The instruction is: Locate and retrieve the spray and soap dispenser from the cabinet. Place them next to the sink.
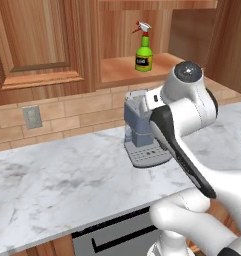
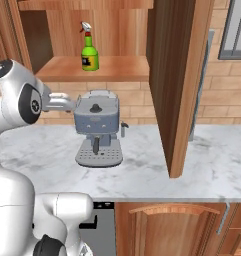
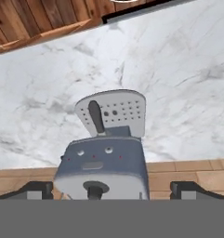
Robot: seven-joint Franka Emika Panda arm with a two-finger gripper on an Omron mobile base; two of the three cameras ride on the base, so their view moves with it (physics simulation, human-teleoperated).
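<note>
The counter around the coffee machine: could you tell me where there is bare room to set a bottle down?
The marble counter is bare left of the coffee machine, out to the wall outlet. Another bare stretch lies between the machine and the open cabinet door, and more beyond the door. In the cabinet, the shelf is free either side of the spray. It is crowded only at the machine, where the arm hovers.

Spray [image 1: 143, 58] label apparently unreadable.

The spray [image 1: 143, 57] is bright green with a yellow-black label, a white head and a red nozzle. The cabinet [image 1: 123, 70] is warm brown wood. The tabletop [image 1: 62, 185] is grey-white marble with darker veins. The coffee machine [image 2: 97, 127] is grey-blue.
</note>
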